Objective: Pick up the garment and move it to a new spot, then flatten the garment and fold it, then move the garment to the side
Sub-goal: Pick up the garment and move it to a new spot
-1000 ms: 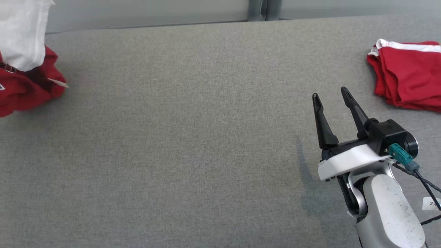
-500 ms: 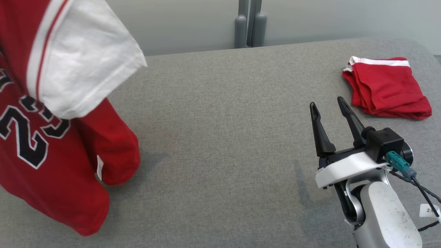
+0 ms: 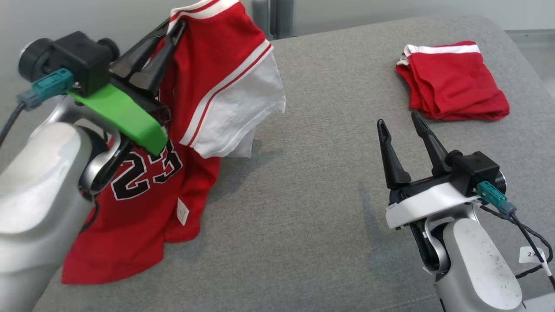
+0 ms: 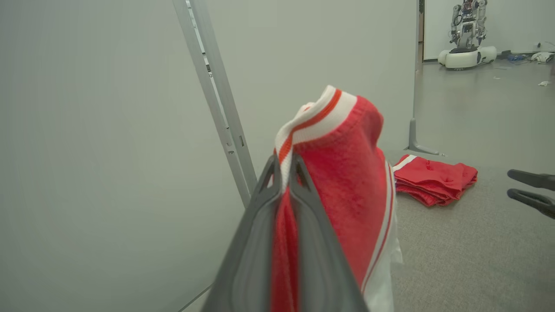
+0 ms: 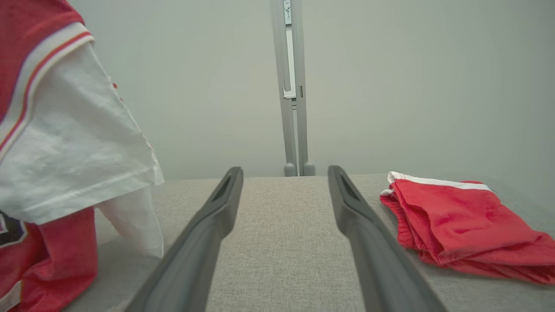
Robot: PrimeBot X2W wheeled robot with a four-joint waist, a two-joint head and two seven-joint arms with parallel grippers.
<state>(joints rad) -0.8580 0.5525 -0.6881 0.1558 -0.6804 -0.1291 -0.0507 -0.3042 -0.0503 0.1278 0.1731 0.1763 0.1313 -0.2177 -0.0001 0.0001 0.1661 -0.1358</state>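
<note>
Much bare table [image 3: 303, 195] lies between hanging garment [image 3: 217, 56] and folded red cloth [image 3: 451, 86].

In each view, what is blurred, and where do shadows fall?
Head view: soft even light, mostly sharp, the moving left arm blurred; faint shadows on the table beside the jersey and the right gripper. Left wrist view: the left gripper, shut on the jersey, is out of focus near the lens. Right wrist view: foreground slightly soft; folded red garment sharp.
</note>
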